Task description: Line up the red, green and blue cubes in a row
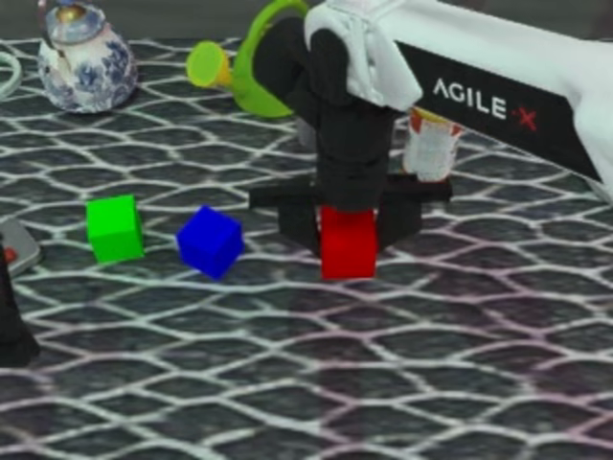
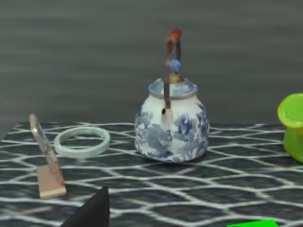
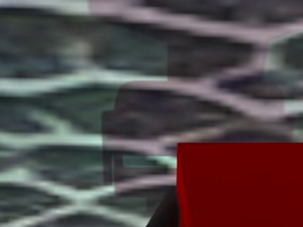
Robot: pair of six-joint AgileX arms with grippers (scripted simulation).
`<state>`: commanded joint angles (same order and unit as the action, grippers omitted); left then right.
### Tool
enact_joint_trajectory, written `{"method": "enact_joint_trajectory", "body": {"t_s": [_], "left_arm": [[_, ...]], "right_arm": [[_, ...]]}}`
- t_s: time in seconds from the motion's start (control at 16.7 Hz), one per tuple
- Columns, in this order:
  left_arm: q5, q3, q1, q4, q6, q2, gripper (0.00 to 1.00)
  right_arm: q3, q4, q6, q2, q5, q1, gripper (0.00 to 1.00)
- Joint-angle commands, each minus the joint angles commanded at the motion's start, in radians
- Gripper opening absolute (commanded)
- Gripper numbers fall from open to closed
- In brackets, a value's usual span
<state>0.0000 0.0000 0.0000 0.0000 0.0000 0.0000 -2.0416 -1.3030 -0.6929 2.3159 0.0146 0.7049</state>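
At the frame's centre our right gripper (image 1: 349, 222) pinches the red cube (image 1: 348, 243), level with the blue cube (image 1: 211, 241) and green cube (image 1: 115, 228) at its left, extending their row.

Dark table (image 1: 460, 383) with pale net pattern (grey wall (image 2: 94, 56) behind), soft even light.

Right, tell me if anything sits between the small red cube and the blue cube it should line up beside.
Nothing visible does. The right gripper straddles the small matte red cube, and only bare patterned table lies between it and the deep blue cube. The bright green cube sits beyond the blue one, farther left.
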Motion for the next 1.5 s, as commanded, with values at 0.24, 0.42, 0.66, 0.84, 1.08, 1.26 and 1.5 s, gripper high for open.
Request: {"method": "enact_joint_trajectory", "body": {"t_s": [0.24, 0.42, 0.66, 0.84, 1.08, 1.26, 1.5], "left_arm": [[0.000, 0.000, 0.000, 0.000, 0.000, 0.000, 1.00], [0.000, 0.000, 0.000, 0.000, 0.000, 0.000, 1.00], [0.000, 0.000, 0.000, 0.000, 0.000, 0.000, 1.00], [0.000, 0.000, 0.000, 0.000, 0.000, 0.000, 1.00], [0.000, 0.000, 0.000, 0.000, 0.000, 0.000, 1.00], [0.000, 0.000, 0.000, 0.000, 0.000, 0.000, 1.00], [0.000, 0.000, 0.000, 0.000, 0.000, 0.000, 1.00]], "right_arm": [[-0.110, -0.056, -0.236, 0.046, 0.006, 0.207, 0.00], [-0.147, -0.072, -0.303, 0.055, 0.009, 0.273, 0.00], [-0.145, -0.070, -0.306, 0.051, 0.008, 0.273, 0.00], [-0.104, -0.028, -0.304, 0.052, 0.008, 0.274, 0.00], [0.032, 0.133, -0.307, 0.070, 0.009, 0.275, 0.00], [0.082, 0.185, -0.309, 0.082, 0.010, 0.278, 0.00], [0.082, 0.185, -0.309, 0.082, 0.010, 0.278, 0.08]]}}
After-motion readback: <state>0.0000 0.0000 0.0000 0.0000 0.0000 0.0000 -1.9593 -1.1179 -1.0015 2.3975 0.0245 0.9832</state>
